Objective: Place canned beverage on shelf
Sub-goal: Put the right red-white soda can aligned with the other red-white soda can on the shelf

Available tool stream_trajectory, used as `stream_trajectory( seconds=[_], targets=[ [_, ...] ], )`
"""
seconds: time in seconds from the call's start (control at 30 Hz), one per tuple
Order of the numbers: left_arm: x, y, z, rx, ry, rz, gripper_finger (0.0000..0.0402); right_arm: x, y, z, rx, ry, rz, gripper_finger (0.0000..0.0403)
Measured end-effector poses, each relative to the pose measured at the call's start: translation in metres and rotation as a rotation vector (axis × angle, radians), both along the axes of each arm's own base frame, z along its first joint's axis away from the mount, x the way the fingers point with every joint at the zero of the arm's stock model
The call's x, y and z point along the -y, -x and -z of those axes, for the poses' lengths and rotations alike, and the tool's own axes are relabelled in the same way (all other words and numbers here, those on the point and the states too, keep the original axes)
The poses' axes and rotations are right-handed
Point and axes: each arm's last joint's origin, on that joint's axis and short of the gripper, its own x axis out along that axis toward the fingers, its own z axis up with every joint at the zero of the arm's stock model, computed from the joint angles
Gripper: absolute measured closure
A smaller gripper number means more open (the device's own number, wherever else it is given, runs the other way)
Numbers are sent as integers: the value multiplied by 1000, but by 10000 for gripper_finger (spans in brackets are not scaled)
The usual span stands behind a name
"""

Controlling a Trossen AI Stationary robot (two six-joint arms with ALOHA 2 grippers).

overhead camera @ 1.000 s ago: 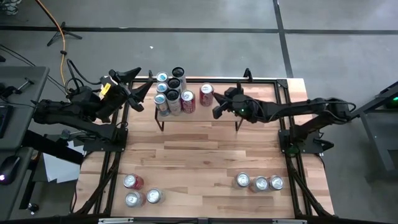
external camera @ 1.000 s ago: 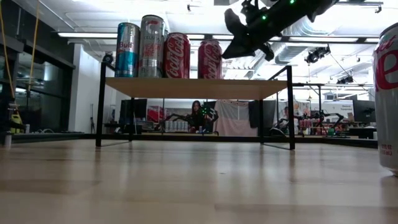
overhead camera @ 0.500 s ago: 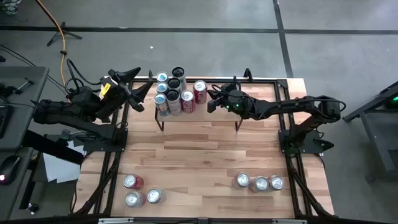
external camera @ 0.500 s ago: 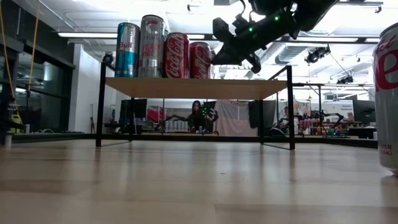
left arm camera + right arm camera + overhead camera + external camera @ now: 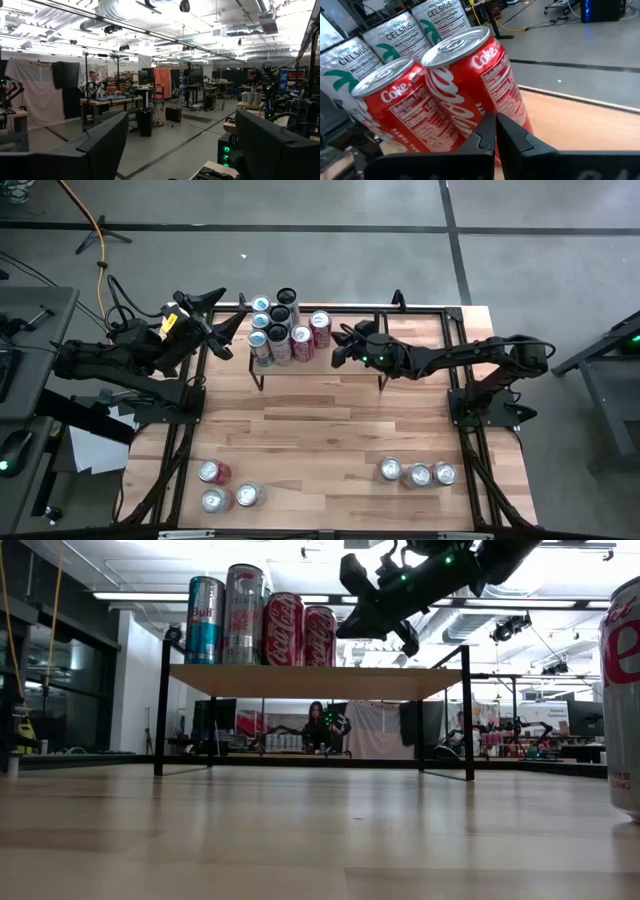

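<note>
a silver can (image 5: 626, 690) is cut off at the low view's edge, its label unreadable.

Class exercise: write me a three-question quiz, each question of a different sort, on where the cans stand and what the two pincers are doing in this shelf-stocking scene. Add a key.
1. True or false: the right pincer is shut and pressed against a red Coke can on the shelf.
2. Multiple choice: how many cans stand on the table in the near right group? A) one B) three C) five
3. Fill in: the left pincer is open and holds ____.

Key
1. True. The shut tips sit against the can's side; it is not gripped.
2. B.
3. Nothing; it waits beside the shelf's left end.
</note>
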Motion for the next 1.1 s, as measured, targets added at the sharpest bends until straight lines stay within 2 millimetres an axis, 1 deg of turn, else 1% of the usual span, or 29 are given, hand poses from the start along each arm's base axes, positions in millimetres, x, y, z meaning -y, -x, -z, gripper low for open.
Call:
stream_trajectory(
  seconds=[0.3, 0.47, 0.57, 0.7, 0.87, 0.93, 1.03, 1.1],
  targets=[
    [0, 0, 0, 0, 0, 0, 95, 1, -11, 14, 37, -22, 0, 403],
    [0, 0, 0, 0, 0, 0, 95, 1, -16, 14, 43, -25, -18, 403],
    [0, 0, 0, 0, 0, 0, 95, 2, -22, 6, -21, 16, -37, 403],
    [0, 0, 0, 3, 0, 1, 95, 3, -27, -15, -140, 75, -48, 403],
    [0, 5, -3, 38, 0, 11, 95, 4, -30, -35, -315, 86, -70, 403],
    [-1, 8, -4, 54, 8, 18, 95, 5, -30, -38, -348, 92, -43, 403],
    [-1, 12, -6, 82, 26, 26, 95, 11, -30, -43, -339, 109, -7, 403],
    [-2, 15, -7, 96, 32, 29, 95, 16, -29, -43, -338, 99, 13, 403]
  ],
)
